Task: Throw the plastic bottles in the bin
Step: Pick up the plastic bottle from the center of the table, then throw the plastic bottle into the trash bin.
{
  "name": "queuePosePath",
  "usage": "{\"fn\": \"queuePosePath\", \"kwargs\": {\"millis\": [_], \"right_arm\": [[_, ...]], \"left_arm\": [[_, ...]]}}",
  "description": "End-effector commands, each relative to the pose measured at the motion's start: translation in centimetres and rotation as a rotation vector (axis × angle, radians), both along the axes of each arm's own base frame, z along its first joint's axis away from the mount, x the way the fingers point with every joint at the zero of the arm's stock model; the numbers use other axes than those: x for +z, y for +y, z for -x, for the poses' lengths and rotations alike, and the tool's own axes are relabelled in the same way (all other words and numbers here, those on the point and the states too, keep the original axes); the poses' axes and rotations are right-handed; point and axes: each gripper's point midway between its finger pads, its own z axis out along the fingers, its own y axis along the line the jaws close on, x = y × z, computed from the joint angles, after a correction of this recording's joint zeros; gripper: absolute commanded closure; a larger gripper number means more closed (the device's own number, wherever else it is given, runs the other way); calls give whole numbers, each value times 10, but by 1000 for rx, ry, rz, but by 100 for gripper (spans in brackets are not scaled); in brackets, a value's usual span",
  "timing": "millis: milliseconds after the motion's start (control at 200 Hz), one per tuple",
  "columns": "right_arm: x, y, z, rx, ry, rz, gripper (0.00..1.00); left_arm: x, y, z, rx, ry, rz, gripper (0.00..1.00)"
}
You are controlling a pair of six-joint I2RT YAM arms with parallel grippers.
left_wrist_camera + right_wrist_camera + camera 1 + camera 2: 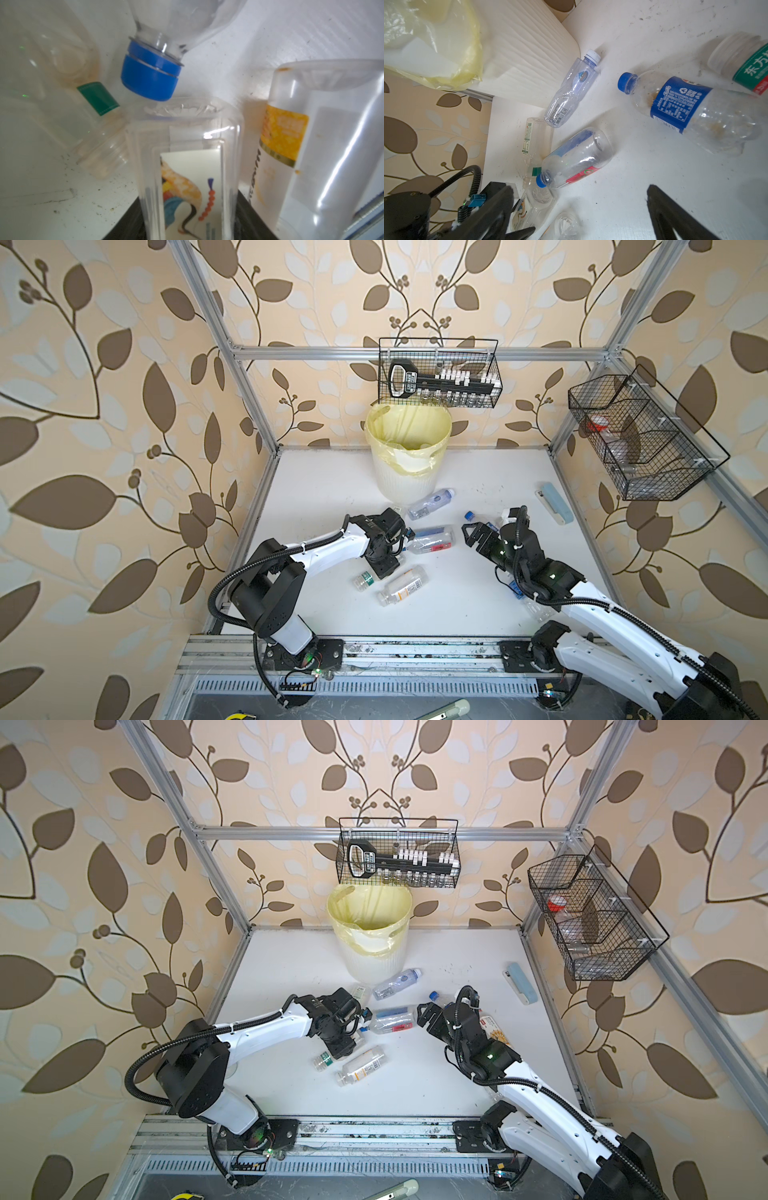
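Now my left gripper (188,193) pinches the clear square bird-picture plastic bottle (187,166) on the white table (457,605), my right gripper (471,535) is spread and empty, so next I must lift it to the round cream bin (399,481) at twelve o'clock.

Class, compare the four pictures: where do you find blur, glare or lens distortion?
Left wrist view: soft all over, the blue-capped bottle too close to focus, glare streaks on the orange-labelled bottle. Right wrist view: the blue-labelled bottle fairly crisp. Both top views: even light, faint shadows, frame posts splaying from wide-angle distortion.
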Motion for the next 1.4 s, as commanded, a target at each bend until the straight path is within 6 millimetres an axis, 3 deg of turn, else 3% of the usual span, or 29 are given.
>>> {"fn": "queuePosePath", "kwargs": {"millis": [0,100,180,750,1155,1395], "right_arm": [[-4,-1,4,0,3,-7,0],[-5,-1,6,3,4,-7,0],[-4,-1,6,3,4,-11,0],[-3,5,5,19,6,-34,0],[-6,10,4,37,11,-35,0],[-8,7,4,26,13,-27,0]], "left_arm": [[24,5,-4,-26,-89,1,44],[31,6,-2,-21,-97,12,44],[48,7,-2,-22,-140,38,45],[121,25,-23,53,-337,69,43],[173,63,-51,257,-367,244,43],[225,79,-58,348,-462,372,43]]}}
